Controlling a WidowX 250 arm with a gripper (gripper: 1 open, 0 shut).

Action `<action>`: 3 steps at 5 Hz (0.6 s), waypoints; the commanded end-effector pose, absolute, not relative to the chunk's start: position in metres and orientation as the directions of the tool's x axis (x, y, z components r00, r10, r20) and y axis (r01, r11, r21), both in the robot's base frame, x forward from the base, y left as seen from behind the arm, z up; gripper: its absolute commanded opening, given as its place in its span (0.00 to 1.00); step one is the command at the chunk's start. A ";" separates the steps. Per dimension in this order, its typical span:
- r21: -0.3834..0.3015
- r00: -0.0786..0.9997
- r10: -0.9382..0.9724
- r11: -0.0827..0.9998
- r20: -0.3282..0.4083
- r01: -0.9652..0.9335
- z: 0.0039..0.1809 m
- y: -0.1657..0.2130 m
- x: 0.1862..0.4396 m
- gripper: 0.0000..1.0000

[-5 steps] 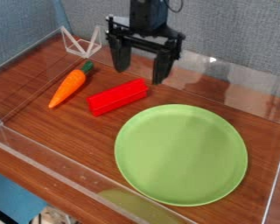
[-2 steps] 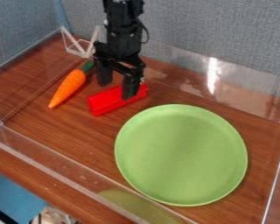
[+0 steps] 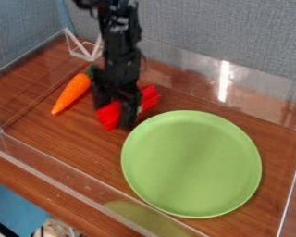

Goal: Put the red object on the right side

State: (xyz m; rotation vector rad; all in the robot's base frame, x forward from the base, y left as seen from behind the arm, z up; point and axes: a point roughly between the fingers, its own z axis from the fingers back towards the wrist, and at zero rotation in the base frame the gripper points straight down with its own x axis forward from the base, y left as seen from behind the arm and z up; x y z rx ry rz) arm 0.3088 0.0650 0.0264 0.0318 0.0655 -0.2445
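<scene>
Over the red block [image 3: 150, 96]: my claw [image 3: 115, 112] is right down on it, and this is the moment!
Fingers: spread wide, one on each flank by the look of it, and no squeeze that I can see; whether the pads touch, I can't tell.
Red block: lying on the wooden table [image 3: 77, 146], nearer the edge by the grey wall [image 3: 218, 32], between the carrot [image 3: 71, 93] and the green plate [image 3: 191, 165].
Long axis: slantwise in the camera's view, one end toward the wall and the plate side, the other toward the near left; both ends peek out past my fingers.
Coming move: close across the narrow width, I'd say, then lift and head for the table's right edge.
Danger: closing askew could twist it, and a low carry could clip the plate's rim.
</scene>
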 end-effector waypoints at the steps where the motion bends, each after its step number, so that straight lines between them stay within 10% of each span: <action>1: 0.084 0.969 -0.245 0.966 0.017 0.243 0.057 0.052 0.318 1.00; 2: 0.096 0.968 -0.248 0.965 0.026 0.245 0.058 0.048 0.324 1.00; 3: 0.094 0.973 -0.230 0.969 0.025 0.227 0.056 0.049 0.328 0.00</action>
